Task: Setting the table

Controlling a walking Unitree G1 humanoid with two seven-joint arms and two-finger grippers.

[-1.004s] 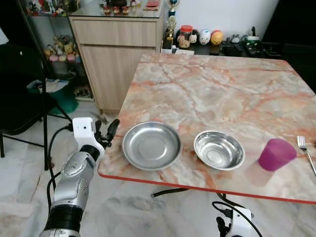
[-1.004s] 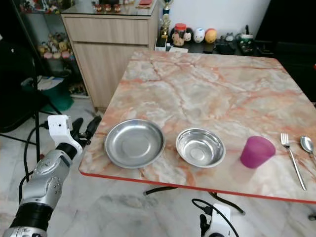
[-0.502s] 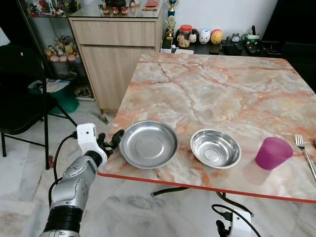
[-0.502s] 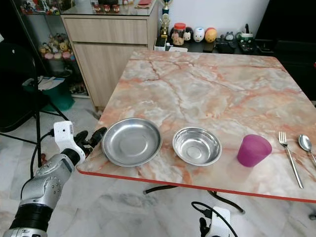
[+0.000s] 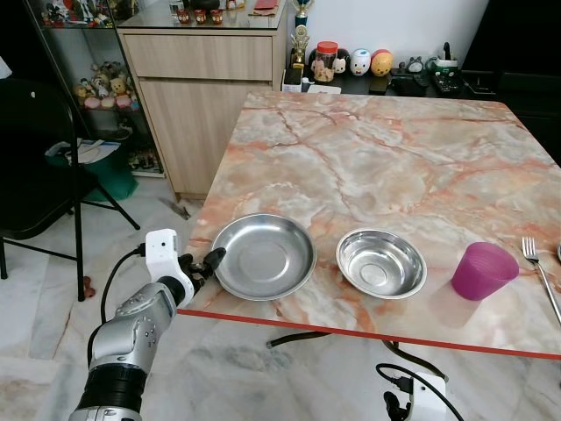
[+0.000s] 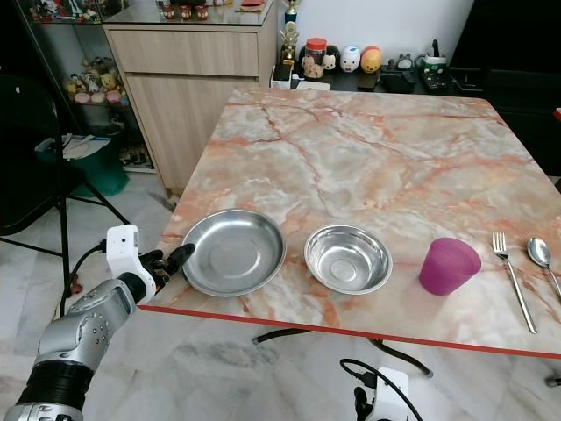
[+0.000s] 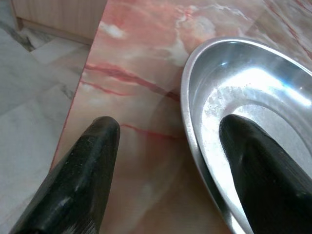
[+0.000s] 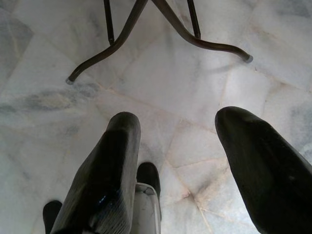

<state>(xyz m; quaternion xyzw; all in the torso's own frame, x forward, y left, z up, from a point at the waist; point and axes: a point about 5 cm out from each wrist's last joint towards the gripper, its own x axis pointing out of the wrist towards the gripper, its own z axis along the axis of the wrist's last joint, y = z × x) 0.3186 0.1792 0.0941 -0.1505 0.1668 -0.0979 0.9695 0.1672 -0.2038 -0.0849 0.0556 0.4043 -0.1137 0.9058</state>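
Left gripper [image 5: 203, 266] spread wide at the marble table's [image 5: 386, 149] near-left edge, one finger inside the steel plate's [image 5: 263, 256] rim at its 9 o'clock, the other outside. Plate sits near-left, bowl [image 5: 381, 263] at its 3 o'clock. Right gripper [image 8: 178, 161] hangs open over floor; left arm clearly nearer.

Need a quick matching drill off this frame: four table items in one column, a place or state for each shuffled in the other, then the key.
Things:
1. steel plate
2. steel bowl
3. purple cup
4. fork

Places or states:
A. lies flat near the table's right edge, beside a spoon
B. between the plate and the cup
C. its rim sits between the open fingers of the left gripper
D. stands upright, just left of the fork

Pairs: 1-C, 2-B, 3-D, 4-A
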